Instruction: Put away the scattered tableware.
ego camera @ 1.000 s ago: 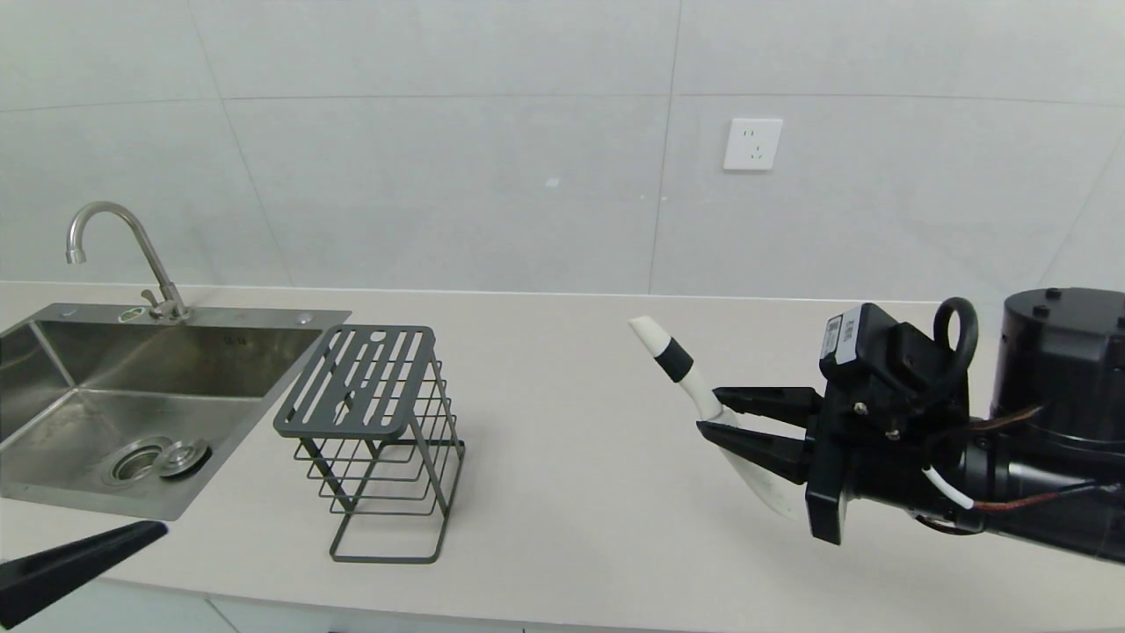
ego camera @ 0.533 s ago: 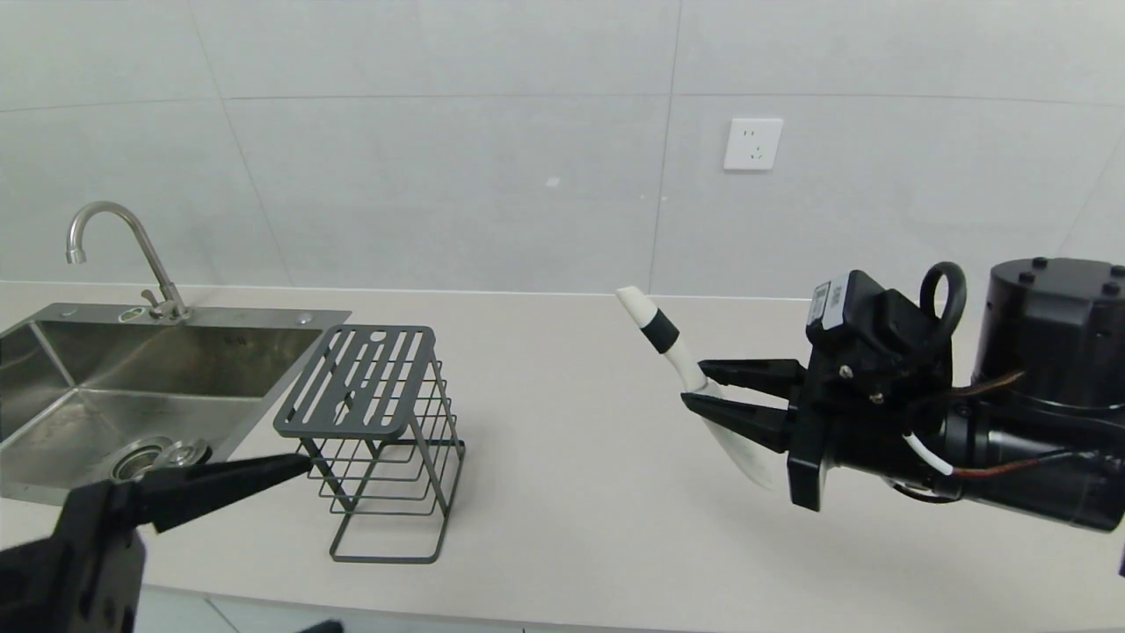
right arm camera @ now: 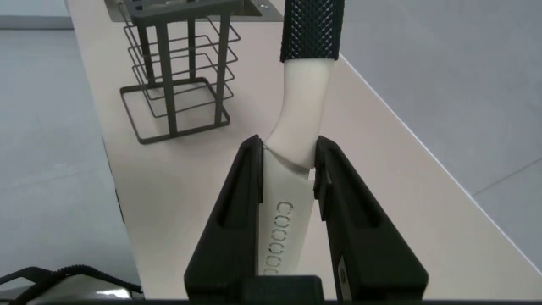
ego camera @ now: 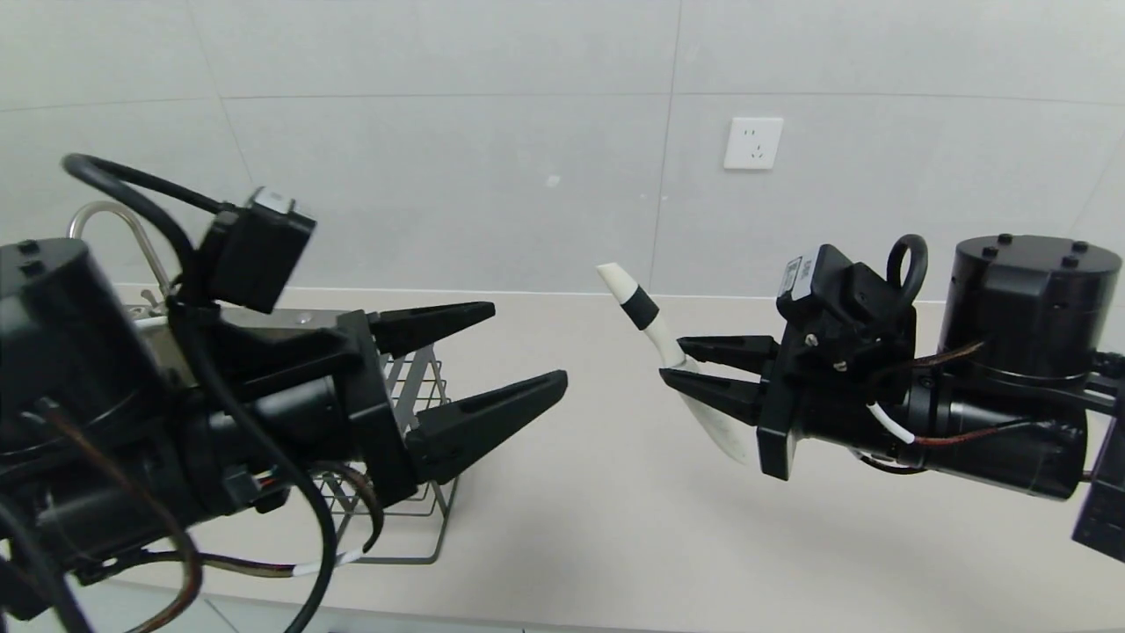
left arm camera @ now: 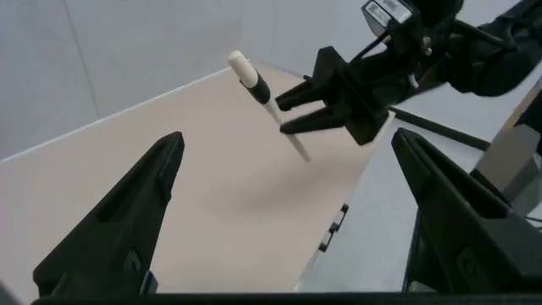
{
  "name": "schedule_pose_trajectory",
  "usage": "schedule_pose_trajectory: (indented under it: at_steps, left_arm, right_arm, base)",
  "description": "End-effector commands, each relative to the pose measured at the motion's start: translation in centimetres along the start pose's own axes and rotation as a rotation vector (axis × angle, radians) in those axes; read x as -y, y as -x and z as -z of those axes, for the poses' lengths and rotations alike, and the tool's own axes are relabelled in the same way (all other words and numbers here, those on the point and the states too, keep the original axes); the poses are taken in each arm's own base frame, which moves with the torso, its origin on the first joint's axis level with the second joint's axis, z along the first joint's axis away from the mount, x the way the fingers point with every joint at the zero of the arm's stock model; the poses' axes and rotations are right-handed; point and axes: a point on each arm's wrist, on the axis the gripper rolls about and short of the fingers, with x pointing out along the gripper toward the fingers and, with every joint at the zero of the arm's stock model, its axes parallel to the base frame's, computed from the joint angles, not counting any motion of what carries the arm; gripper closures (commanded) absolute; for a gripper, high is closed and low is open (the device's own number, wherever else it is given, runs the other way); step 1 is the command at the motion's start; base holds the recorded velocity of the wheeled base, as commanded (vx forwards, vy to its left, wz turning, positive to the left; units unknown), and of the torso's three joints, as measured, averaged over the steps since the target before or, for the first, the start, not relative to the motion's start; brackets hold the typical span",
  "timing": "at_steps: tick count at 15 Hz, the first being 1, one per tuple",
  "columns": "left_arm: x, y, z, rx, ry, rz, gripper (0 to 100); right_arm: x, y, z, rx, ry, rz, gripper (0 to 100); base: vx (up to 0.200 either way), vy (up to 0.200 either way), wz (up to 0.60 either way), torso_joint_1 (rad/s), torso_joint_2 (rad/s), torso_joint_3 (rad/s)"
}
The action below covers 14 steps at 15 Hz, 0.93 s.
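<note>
My right gripper [ego camera: 675, 360] is shut on a white knife [ego camera: 640, 309] with a black band on its handle. It holds the knife above the right half of the counter, handle tilted up and to the left, blade [ego camera: 722, 432] pointing down. In the right wrist view the fingers [right arm camera: 246, 182] clamp the knife [right arm camera: 302, 93] where handle meets blade. My left gripper [ego camera: 527, 345] hangs open and holds nothing, level with the right one and facing it across a gap. The left wrist view looks between its fingers [left arm camera: 157, 174] toward the knife [left arm camera: 252, 83]. A dark wire rack [ego camera: 406, 519] stands on the counter behind the left gripper.
The pale counter [ego camera: 580, 519] runs along a tiled wall with a socket [ego camera: 752, 142]. A faucet [ego camera: 104, 211] shows behind the left arm, which covers the sink. In the right wrist view the rack [right arm camera: 174, 63] stands beyond the knife.
My left arm rose from the lower left corner to the middle, now covering the sink and part of the rack. The right gripper lifted the knife and shifted it slightly left.
</note>
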Motion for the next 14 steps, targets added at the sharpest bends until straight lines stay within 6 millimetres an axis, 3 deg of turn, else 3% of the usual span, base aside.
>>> schedule_pose_trajectory:
  at_steps: [1,6,14]
  left_arm:
    - [-0.7,-2.6,1.2,-0.047,0.044,0.012,0]
    - [-1.8,-5.4,0.5,-0.014,0.091,-0.056,0]
    - [-1.3,-9.5,0.3,0.016,0.129,-0.062,0]
  right_arm:
    - [-0.1,-0.2,0.1,-0.003,-0.001,-0.005,100]
    - [-0.2,-0.4,-0.7,0.034,0.013,-0.007,100]
    - [-0.4,-0.5,-1.1,0.044,0.018,-0.014,100]
  base:
    - [0.0,0.0,0.0,0.0,0.0,0.0]
    - [0.0,0.0,0.0,0.0,0.0,0.0]
    - [0.0,0.0,0.0,0.0,0.0,0.0]
